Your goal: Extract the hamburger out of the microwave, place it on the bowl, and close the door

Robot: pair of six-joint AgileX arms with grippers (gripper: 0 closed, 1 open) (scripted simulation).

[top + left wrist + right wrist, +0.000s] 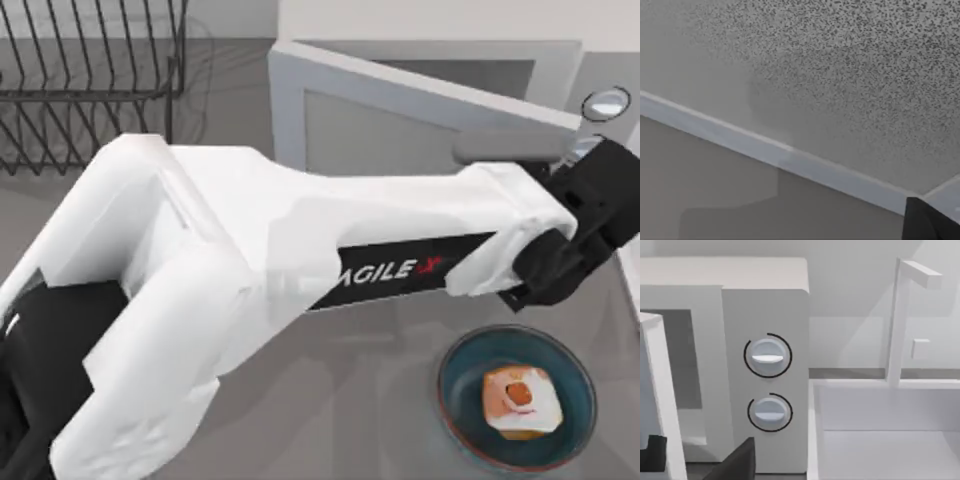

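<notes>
Top view: the hamburger (pixel 518 400) sits in the bowl (pixel 456 400), lower right of frame. The left gripper (pixel 560 262) is at the half-open microwave door (pixel 400 100); finger spacing cannot be told. The door looks rigid and light; push near its handle (pixel 510 148).

The hamburger (pixel 519 399) sits in the bowl (pixel 462 372); the left arm (pixel 300 250) reaches past the half-open door (pixel 400 110).

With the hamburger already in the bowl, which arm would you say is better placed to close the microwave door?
The left arm, probably: its claw sits at the free edge of the half-open door, near the handle. The hamburger rests in the bowl.
</notes>
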